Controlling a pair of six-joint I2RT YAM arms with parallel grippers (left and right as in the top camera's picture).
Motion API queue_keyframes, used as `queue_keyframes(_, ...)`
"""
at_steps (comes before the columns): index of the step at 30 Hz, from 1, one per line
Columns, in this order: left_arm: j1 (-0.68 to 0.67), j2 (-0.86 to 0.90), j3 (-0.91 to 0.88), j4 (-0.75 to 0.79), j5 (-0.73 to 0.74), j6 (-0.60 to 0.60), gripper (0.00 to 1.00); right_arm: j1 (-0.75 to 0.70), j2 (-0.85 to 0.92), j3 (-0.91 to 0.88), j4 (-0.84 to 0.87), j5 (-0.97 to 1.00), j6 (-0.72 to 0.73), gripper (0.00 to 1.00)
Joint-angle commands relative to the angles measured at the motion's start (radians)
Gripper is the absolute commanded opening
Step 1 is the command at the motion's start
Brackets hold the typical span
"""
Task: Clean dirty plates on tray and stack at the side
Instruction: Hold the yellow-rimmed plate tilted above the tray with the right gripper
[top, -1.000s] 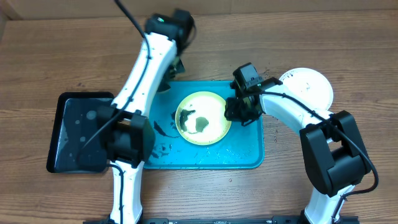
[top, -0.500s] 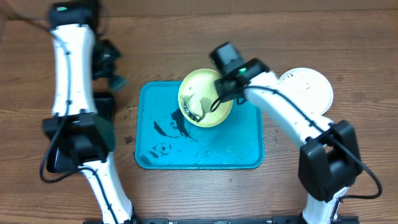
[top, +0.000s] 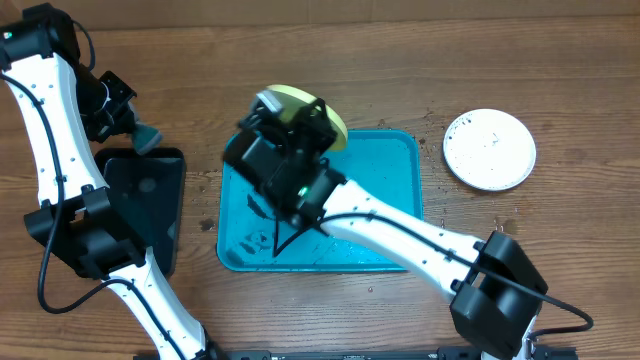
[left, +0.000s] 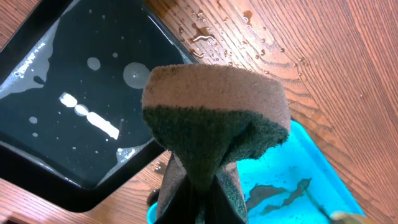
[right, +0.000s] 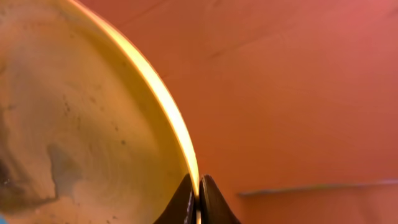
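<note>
The right hand (right: 198, 194) is clenched on the thin rim of the yellow-green plate (top: 288, 98), which is tilted above the far edge of the turquoise tray (top: 395, 215). The left hand (top: 126, 120) grasps a folded sponge (left: 214, 112), coarse green face over brown foam, near the black tray (left: 68, 93). Risk: the smooth, smeared plastic is held only by an edge pinch and may slip or swing under scrubbing pressure.

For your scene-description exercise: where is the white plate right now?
In the overhead view, the white plate lies on the wooden table, on the robot's right, just beyond the turquoise tray.
</note>
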Motion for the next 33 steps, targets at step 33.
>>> queue_keyframes(33, 0.003, -0.047, 0.017, -0.002, 0.05, 0.069, 0.04, 0.099, -0.01, 0.025, -0.224, 0.074, -0.164, 0.04)
